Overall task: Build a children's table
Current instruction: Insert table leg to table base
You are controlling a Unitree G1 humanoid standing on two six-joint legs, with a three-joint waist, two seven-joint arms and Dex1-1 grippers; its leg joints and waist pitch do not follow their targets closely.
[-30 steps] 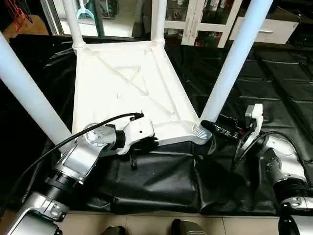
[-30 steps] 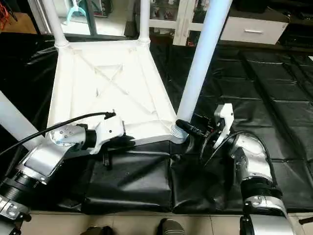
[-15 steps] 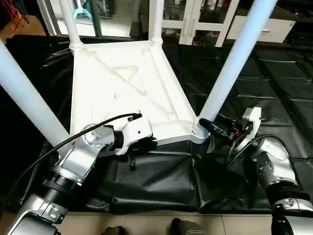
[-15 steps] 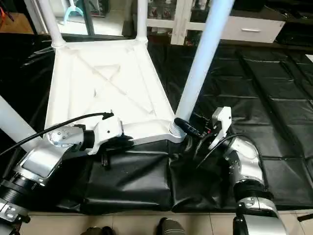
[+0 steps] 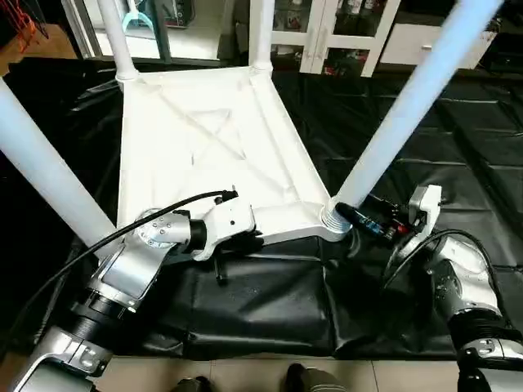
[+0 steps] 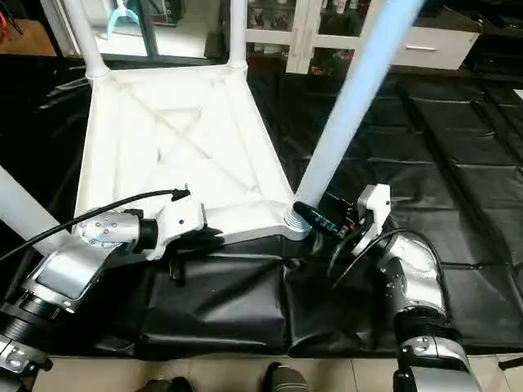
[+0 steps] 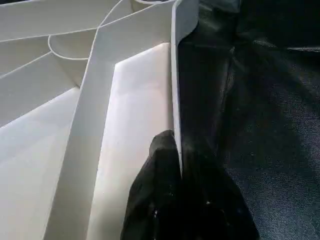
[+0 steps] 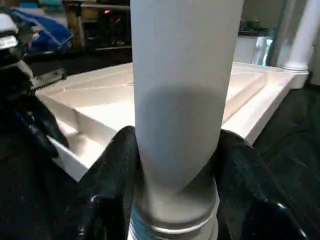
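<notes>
The white table top [image 5: 204, 155] lies underside up on black sheeting [image 5: 458, 131], with 4 legs [image 5: 409, 106] seated in its corner sockets, their long axes pointing upward. The left gripper [image 7: 177, 165] pinches the top's near rim. The right gripper [image 8: 175, 150] clasps the near-right leg just above its socket [image 5: 333, 219].

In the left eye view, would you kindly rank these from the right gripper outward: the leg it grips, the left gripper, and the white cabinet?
1. Gripped leg, between the right gripper fingers.
2. Left gripper, along the tabletop near edge.
3. White cabinet, behind.
</notes>
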